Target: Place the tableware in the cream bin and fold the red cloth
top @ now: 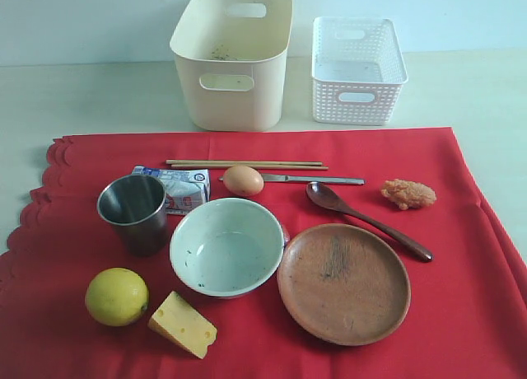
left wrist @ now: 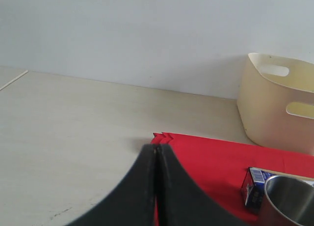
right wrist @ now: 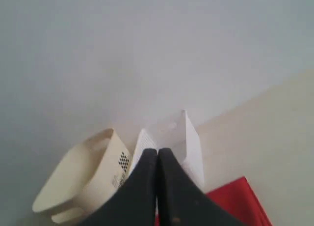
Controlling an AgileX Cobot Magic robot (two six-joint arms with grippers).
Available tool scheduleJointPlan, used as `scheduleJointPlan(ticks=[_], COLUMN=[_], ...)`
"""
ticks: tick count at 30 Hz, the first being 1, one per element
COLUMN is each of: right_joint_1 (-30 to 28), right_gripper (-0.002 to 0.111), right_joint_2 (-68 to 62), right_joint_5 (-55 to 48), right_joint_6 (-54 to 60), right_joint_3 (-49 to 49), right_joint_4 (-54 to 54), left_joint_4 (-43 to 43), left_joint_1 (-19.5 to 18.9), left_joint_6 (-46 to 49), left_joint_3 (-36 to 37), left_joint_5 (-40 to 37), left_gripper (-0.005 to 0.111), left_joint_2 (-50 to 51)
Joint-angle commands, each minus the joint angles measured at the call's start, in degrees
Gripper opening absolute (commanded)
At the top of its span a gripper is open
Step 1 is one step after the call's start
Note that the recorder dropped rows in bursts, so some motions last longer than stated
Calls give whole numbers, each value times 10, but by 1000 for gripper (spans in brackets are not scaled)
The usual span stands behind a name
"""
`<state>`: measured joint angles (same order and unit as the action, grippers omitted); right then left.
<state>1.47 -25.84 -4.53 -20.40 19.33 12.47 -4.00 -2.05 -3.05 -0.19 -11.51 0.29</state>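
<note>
Grippers first. Left gripper (left wrist: 157,148): black fingers pressed flat together, clenched on nothing. Its tips line up with the scalloped corner of the red cloth (top: 461,255). Right gripper (right wrist: 157,152): likewise clenched and empty, aimed towards the two bins, with a red corner of cloth just past its fingers.

Red cloth: spread flat on the pale table (top: 82,99), scalloped edge on the left of the exterior view, unfolded, with the tableware and foods resting on it.

Tableware, all on the cloth and none in the bin:
- Steel cup (top: 134,214): upright, at the left, just in front of a blue-and-white carton (top: 177,187).
- Pale speckled bowl (top: 226,247): upright at centre, between cup and plate.
- Round brown wooden plate (top: 343,284): right of the bowl, close to its rim.
- Dark wooden spoon (top: 362,218): lying diagonally behind the plate.
- Wooden chopsticks (top: 247,164): paired, parallel to the cloth's far edge.
- Slim metal knife (top: 317,180): just in front of the chopsticks, beside an egg (top: 243,180).

Foods: lemon (top: 117,297) and cheese wedge (top: 183,324) at the near left; a fried piece (top: 408,194) at the right.

Cream bin (top: 235,99): upright on the bare table beyond the cloth's far edge, with a white lattice basket (top: 358,95) beside it on the right.
</note>
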Motion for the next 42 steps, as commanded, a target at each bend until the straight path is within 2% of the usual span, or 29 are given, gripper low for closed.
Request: scheduleJointPlan(ticks=[1, 8, 13, 16, 21, 26, 31, 42], right_joint_1=[1, 3, 34, 60, 83, 92, 92, 92], right_gripper=[0, 0, 4, 15, 44, 60, 61, 61], right_joint_2=[-74, -218, -322, -383, -493, -581, -659, -774], right_joint_5=[-66, -197, -252, -257, -254, -256, -254, -203], right_joint_6=[56, 153, 298, 319, 362, 460, 537, 550], right_joint_3=[52, 150, 196, 208, 221, 254, 281, 321], right_joint_4=[-8, -2, 80, 80, 78, 83, 83, 50], left_joint_4=[-2, -2, -2, -2, -2, -2, -2, -2], left_joint_1=[-1, -1, -1, -1, -1, -1, -1, -1], left_joint_6=[3, 3, 3, 3, 3, 3, 3, 3], left_joint_3=[2, 2, 2, 2, 2, 2, 2, 2], left_joint_5=[1, 1, 1, 1, 1, 1, 1, 1], left_gripper=[0, 0, 0, 0, 0, 0, 0, 0], left_joint_2=[-3, -3, -3, -3, -3, -3, -3, -3])
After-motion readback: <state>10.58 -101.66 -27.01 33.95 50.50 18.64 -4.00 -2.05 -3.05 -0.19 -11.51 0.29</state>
